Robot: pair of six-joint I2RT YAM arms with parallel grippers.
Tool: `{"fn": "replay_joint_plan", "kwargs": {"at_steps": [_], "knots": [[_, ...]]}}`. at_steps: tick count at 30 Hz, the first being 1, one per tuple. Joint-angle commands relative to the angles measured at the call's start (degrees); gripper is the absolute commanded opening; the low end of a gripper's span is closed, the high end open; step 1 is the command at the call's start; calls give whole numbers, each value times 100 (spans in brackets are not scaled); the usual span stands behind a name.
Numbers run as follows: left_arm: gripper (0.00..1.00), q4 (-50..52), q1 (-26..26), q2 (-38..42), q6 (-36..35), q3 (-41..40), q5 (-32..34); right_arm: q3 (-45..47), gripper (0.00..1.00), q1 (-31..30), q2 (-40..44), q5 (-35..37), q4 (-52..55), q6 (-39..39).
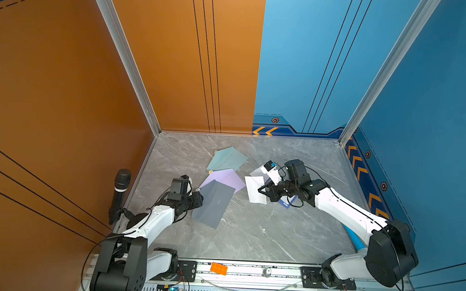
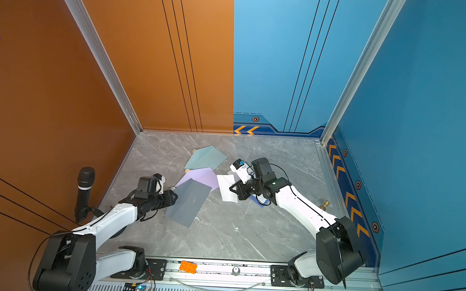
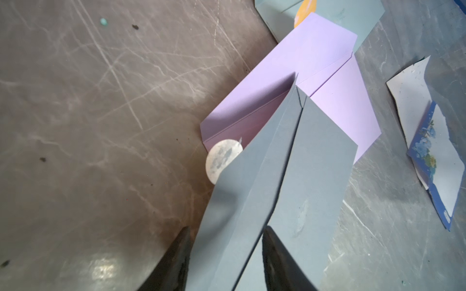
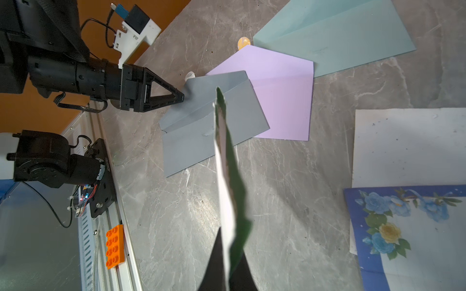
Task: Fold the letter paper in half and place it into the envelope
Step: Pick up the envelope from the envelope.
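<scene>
Marbled tabletop (image 1: 249, 234) meets orange wall (image 1: 65, 88), blue wall (image 1: 299, 59). Left gripper (image 4: 182, 97) gapes around grey envelope (image 1: 215, 202) flap; right gripper (image 1: 261, 190) clamps letter paper (image 4: 225, 161).

No legible txt; orange chevrons (image 1: 257, 130) on wall trim (image 1: 287, 130).

A round sticker (image 3: 220, 159) sits half hidden under the grey envelope (image 3: 315, 176).

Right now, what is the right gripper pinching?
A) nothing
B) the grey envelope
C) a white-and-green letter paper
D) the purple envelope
C: in the right wrist view the white-and-green letter paper sticks out edge-on from between the shut fingers of the right gripper.
</scene>
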State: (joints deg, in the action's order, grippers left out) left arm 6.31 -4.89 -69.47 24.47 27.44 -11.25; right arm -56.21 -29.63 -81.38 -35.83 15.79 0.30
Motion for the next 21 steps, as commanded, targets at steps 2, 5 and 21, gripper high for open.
{"fn": "replay_joint_plan", "kwargs": {"at_steps": [2, 5, 21], "knots": [[49, -202, 40, -167, -144, 94, -193, -111, 0, 19, -15, -152, -127, 111], [49, -256, 40, -306, -170, 88, -205, -77, 0, 27, 22, -161, -134, 127], [51, -231, 57, -614, -328, 302, -215, 57, 0, 55, 35, -193, -236, 234]]}}
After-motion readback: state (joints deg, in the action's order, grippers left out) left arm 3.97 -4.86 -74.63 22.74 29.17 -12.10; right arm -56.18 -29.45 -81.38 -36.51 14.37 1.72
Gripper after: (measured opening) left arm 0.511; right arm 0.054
